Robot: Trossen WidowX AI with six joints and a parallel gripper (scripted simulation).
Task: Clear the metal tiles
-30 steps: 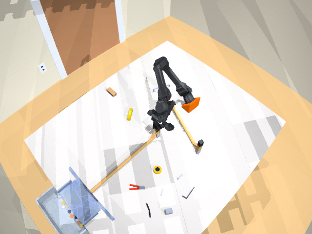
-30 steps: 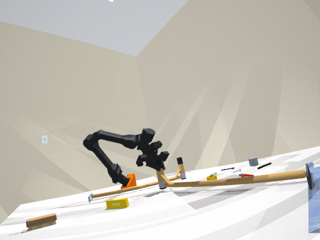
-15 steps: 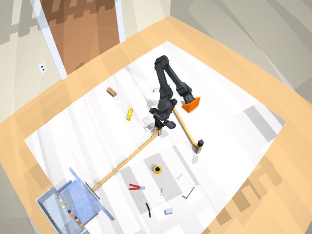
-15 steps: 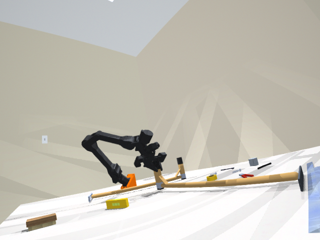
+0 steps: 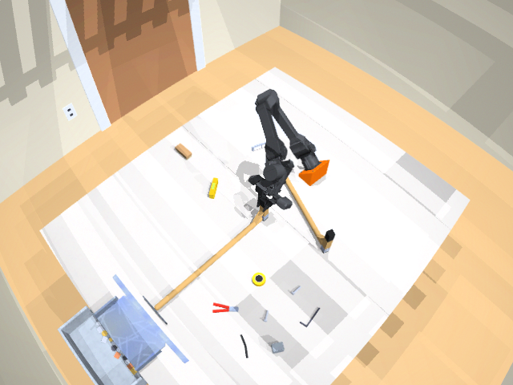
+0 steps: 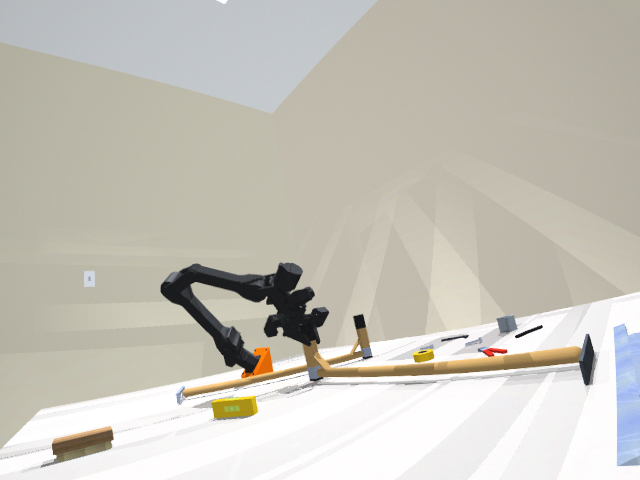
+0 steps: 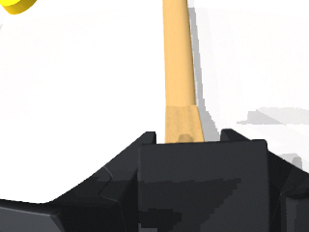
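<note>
My gripper [image 5: 264,210] [image 6: 311,345] [image 7: 188,139] is shut on the upright grip end of the long scraper. The scraper's wooden shaft [image 5: 207,263] [image 6: 449,365] [image 7: 177,45] runs low over the table to its dark blade [image 5: 155,309] [image 6: 586,359]. The blade stands at the near edge of the bluish steel bench plate [image 5: 174,350] [image 6: 626,372]. Behind the plate is the grey catch box [image 5: 76,338]. Several small tiles [image 5: 117,354] lie in a row inside the box.
A second long wooden tool [image 5: 306,213] [image 6: 258,379] lies beside the arm's orange base [image 5: 314,172] [image 6: 260,361]. Also on the table are a yellow block [image 5: 212,188] [image 6: 234,407], a brown block [image 5: 183,151] [image 6: 82,440], a yellow tape roll [image 5: 259,278], red pliers [image 5: 221,305], a hex key [image 5: 310,318] and a grey cube [image 5: 276,346].
</note>
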